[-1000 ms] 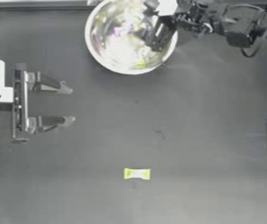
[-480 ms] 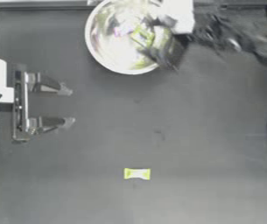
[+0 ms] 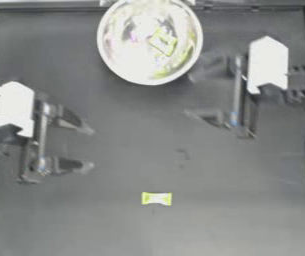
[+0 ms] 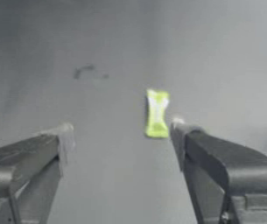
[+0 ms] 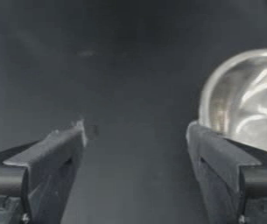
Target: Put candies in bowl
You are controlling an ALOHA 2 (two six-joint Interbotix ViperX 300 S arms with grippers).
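Your left gripper (image 3: 71, 142) is moving at the left of the table (image 3: 248, 215), jaws spread and holding nothing. Right of it, near the front, one yellow-green candy (image 3: 157, 198) lies flat on the table, white middle, twisted ends. At the far middle, the shiny bowl (image 3: 111, 55) holds a yellow-green sweet (image 3: 162, 41). Your right gripper (image 3: 225, 97) hangs beside the bowl, released and empty. The next move looks like fetching that last candy: reach over, straddle it, close.

One candy (image 3: 156, 198) lies on the table (image 3: 248, 210), well apart from the bowl (image 3: 118, 60), which holds other candies (image 3: 162, 41).
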